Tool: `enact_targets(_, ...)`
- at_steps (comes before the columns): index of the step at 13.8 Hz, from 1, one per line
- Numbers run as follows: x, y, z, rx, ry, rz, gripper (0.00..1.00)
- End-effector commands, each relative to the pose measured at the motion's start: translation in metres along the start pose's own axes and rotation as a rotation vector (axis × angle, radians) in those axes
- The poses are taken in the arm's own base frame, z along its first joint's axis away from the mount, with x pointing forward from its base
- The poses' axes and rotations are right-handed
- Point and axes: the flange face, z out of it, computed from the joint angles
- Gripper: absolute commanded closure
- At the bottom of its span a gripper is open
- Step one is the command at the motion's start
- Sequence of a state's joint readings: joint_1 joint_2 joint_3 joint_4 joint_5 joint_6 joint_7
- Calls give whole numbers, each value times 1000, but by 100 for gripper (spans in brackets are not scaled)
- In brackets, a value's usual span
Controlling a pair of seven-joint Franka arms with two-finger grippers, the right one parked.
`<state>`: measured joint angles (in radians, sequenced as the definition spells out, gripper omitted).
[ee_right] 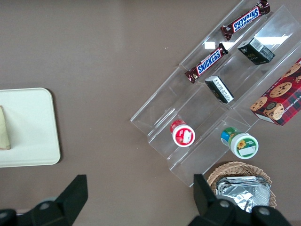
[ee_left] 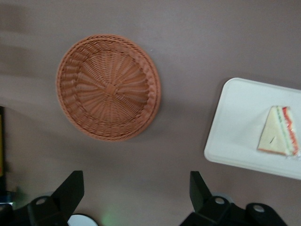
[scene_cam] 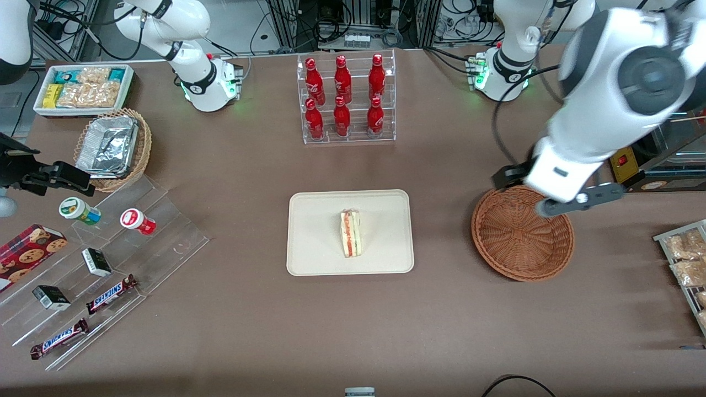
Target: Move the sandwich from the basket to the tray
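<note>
Tool open above basket, wrist hiding its rim

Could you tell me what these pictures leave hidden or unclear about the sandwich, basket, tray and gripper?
- Basket: the working arm covers part of its rim in the front view.
- Gripper, open above the table beside the basket: its body is cut off by the wrist view's edge.
- Sandwich on the tray: filling too small to identify.

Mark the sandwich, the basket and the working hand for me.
sandwich (scene_cam: pixel 351 233): front view, middle of the wedge, lying on the tray.
basket (scene_cam: pixel 515 237): front view, centre of its woven floor, nothing in it.
hand (ee_left: pixel 136 195): left wrist view, open, midway between fingertips, above the table.
</note>
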<state>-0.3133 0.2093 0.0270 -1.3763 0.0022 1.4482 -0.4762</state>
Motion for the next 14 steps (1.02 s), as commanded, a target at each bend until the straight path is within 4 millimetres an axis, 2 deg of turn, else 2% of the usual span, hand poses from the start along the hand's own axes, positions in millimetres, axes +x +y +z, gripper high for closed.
enact_targets(1, -10, -46, -11, -17, -38, 81, 0)
enact_targets(4, -22, -110, -16, -37, -57, 172, 0)
enact_targets(7, -32, -151, -19, -53, -53, 244, 0)
enact_targets(9, -36, -163, -25, -49, -40, 241, 1)
enact_targets(14, -30, -165, -29, -42, -27, 235, 1)
